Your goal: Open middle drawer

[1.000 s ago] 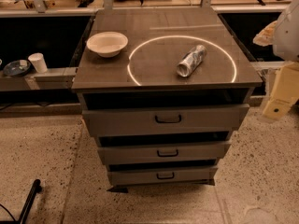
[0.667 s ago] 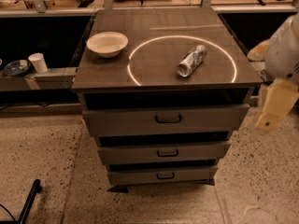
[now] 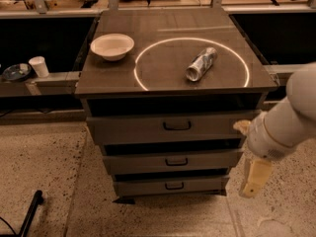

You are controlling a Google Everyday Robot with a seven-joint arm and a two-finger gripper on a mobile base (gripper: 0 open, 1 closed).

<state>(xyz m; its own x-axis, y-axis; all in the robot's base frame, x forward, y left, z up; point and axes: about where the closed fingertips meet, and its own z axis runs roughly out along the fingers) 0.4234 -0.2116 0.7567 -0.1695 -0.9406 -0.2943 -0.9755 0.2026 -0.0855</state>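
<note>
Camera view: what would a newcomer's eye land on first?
The bright ring on the cabinet top, with a can lying on its side inside it and a bowl just outside, to its left. Then the white arm at right, its gripper hanging beside the middle drawer, apart from it.

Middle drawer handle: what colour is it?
The handle is black, camera view; the gripper hangs right of the middle drawer.

Cream gripper (image 3: 251, 190) right of grey middle drawer (image 3: 207, 160); black handle (image 3: 176, 161); white bowl (image 3: 112, 46); speckled beige floor (image 3: 44, 167).
</note>
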